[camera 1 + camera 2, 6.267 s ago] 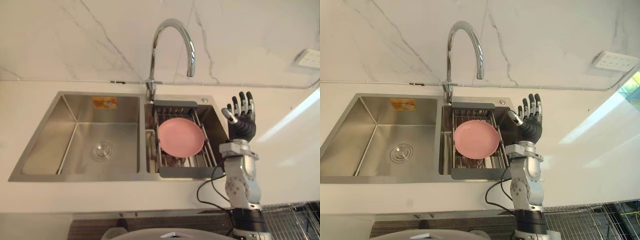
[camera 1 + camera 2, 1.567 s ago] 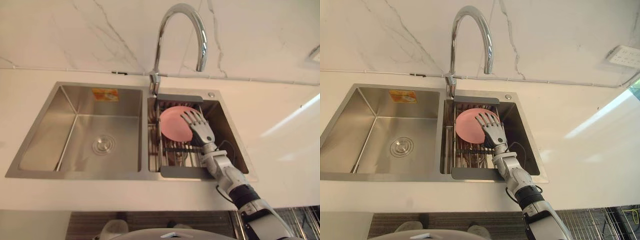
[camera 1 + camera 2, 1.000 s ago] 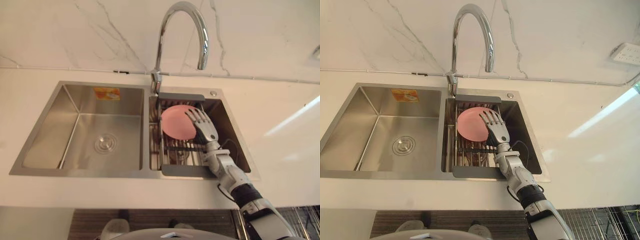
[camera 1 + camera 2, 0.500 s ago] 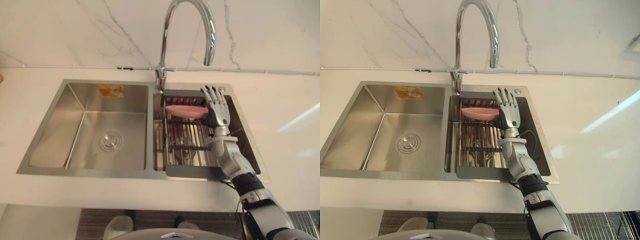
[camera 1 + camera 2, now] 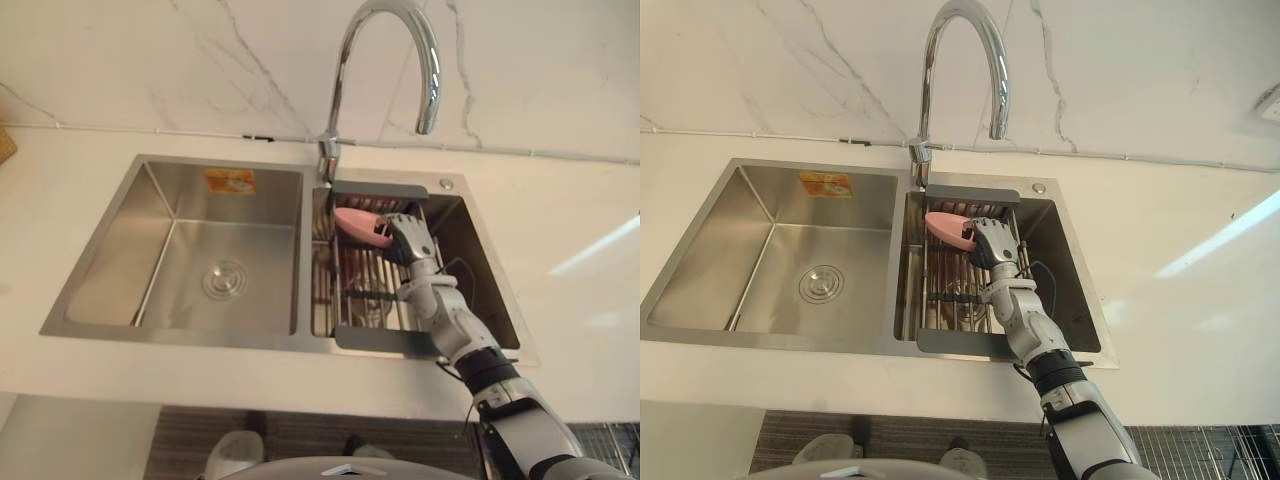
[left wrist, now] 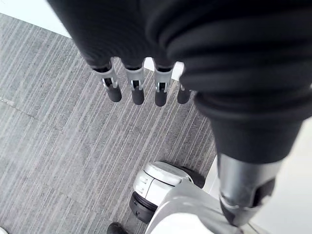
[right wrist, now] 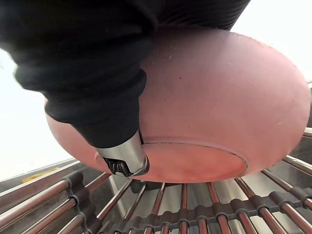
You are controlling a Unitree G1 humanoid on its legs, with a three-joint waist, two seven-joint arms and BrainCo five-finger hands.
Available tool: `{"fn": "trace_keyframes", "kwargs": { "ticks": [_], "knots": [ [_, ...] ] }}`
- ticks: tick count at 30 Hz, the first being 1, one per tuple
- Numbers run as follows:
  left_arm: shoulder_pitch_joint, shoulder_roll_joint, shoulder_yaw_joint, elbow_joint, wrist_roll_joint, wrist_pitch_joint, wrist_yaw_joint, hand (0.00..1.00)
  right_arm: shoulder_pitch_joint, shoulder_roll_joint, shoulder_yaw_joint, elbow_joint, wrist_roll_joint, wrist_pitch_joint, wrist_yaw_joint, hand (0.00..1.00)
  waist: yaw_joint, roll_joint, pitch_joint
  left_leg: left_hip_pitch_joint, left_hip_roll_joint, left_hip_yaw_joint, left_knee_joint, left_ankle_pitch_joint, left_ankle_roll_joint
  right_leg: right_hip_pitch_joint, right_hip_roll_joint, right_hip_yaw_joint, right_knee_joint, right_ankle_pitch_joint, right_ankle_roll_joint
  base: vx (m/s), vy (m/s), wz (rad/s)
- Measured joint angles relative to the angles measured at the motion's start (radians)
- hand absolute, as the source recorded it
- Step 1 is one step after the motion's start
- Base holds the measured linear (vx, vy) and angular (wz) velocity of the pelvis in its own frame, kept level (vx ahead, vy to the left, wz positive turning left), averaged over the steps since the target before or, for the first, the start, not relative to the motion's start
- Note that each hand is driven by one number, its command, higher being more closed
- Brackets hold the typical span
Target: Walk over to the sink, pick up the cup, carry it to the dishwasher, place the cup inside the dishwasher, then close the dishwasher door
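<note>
1 pink bowl — 1 rack

Pink bowl, shallow, smooth, round foot ring beneath; tilted, held above rack bars in right basin of sink; right hand curled on its rim
</note>
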Motion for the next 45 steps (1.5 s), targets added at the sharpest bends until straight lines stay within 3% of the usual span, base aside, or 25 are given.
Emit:
{"fn": "trace_keyframes", "kwargs": {
  "ticks": [19, 25, 45],
  "knots": [
    [0.000, 0.012, -0.029, -0.002, 0.000, -0.001, 0.001, 0.00, 0.000, 0.002, 0.000, 0.038, 0.004, -0.050, -0.089, 1.00, 0.006, -0.005, -0.003, 0.000, 0.000, 0.003, 0.000, 0.001, 0.001, 0.000, 0.000, 0.001, -0.001, 0.001, 0.000, 0.00, 0.000, 0.00],
    [0.001, 0.012, -0.028, -0.002, 0.000, -0.002, 0.001, 0.00, 0.000, 0.001, -0.005, -0.035, 0.022, -0.072, -0.119, 1.00, 0.000, -0.005, -0.003, 0.001, 0.001, 0.010, 0.000, 0.003, 0.005, -0.001, 0.001, 0.006, -0.003, 0.005, 0.001, 0.00, 0.000, -0.02],
    [0.010, 0.014, -0.028, 0.013, 0.000, -0.020, 0.003, 0.00, 0.063, -0.017, -0.070, -0.413, 0.016, -0.243, -0.096, 1.00, -0.025, -0.013, -0.008, 0.022, -0.002, 0.054, 0.000, -0.009, 0.006, -0.004, 0.002, 0.059, -0.012, 0.020, 0.001, 0.00, 0.009, -0.07]
  ]
}}
